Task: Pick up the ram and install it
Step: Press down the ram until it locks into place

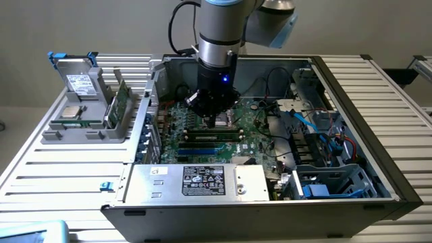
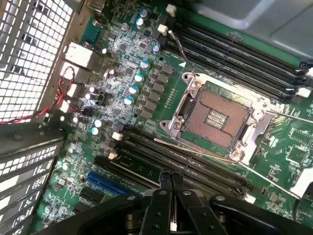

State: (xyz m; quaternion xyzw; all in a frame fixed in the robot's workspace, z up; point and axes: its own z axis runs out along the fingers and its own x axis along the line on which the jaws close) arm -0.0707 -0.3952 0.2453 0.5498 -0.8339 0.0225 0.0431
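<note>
A thin green ram stick stands on edge in the grey holder on the exterior view's left, outside the case. My gripper hangs inside the open computer case, well away from that stick, just above the dark memory slots in front of the processor socket. In the wrist view my gripper has its black fingers pressed together with nothing visible between them, their tips over the nearest memory slots. More empty slots run on the socket's far side.
The holder also carries a grey drive and a square silver processor chip. Inside the case, the power supply sits at the front, with blue cables and the drive cage at the exterior view's right. A thin metal lever crosses beside the socket.
</note>
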